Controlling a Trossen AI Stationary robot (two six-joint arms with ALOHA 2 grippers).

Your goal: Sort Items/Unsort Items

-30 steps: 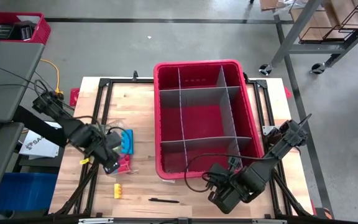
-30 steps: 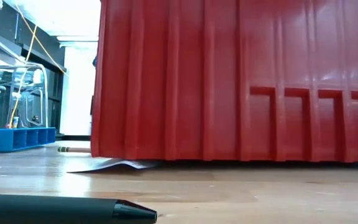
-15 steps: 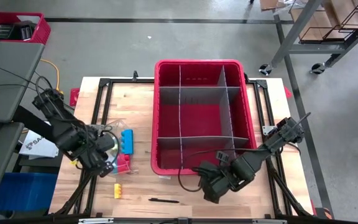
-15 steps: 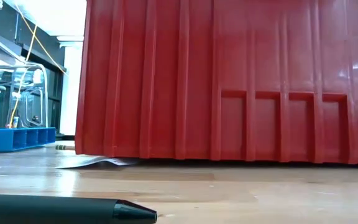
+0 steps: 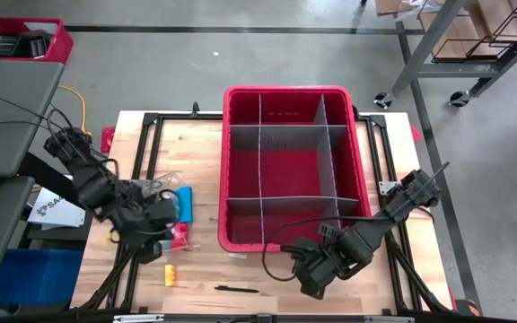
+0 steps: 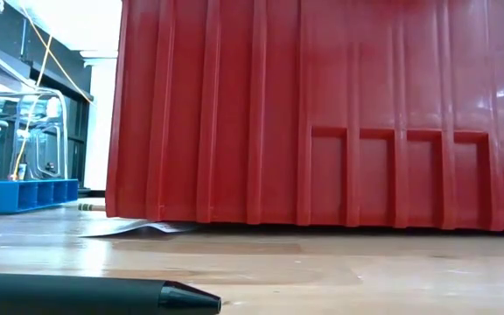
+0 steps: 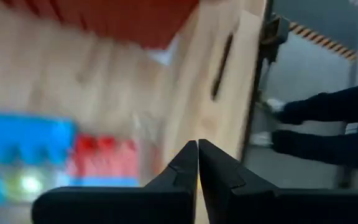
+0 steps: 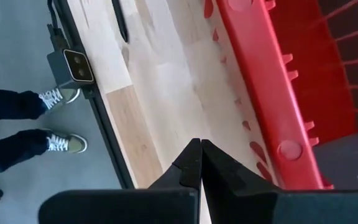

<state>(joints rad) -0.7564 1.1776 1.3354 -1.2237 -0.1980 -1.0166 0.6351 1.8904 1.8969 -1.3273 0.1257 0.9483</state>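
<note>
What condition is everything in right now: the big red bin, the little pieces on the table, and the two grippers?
Red bin: upright on the table, its divided compartments look empty.
Blue piece: on the table beside the left gripper.
Red piece: lying on the table.
Yellow piece: lying alone on the table.
Dark pen: lying flat near the table edge.
Left gripper: shut, holding nothing.
Right gripper: shut, empty, beside the bin.

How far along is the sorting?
Barely started: every visible compartment of the red bin is bare. Nothing is in hand; left gripper and right gripper are shut, holding nothing. Blue block, red block, yellow block and pen remain on the table.
</note>
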